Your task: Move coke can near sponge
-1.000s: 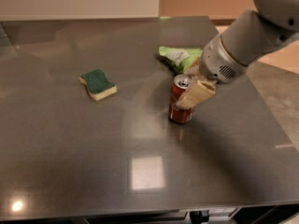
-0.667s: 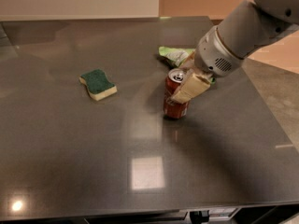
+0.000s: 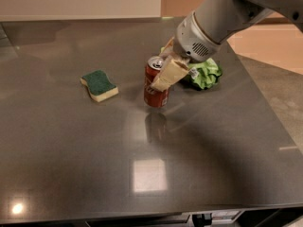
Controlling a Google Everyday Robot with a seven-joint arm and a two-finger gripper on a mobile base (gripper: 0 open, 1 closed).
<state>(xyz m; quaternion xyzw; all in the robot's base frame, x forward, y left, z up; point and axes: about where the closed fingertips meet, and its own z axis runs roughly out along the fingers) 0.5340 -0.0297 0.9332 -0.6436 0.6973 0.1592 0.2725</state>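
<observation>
Coke can (image 3: pixel 152 98), clamped in the closed gripper (image 3: pixel 160 82), is held slightly tilted to the right of the sponge (image 3: pixel 99 85), near it but apart. If released tilted, the can may be toppled on the tabletop (image 3: pixel 71 164); if overshot, the sponge may be knocked. Can contents cannot be told. The snack bag (image 3: pixel 204 74), farther right of the sponge, is crumpled, its contents hidden.
</observation>
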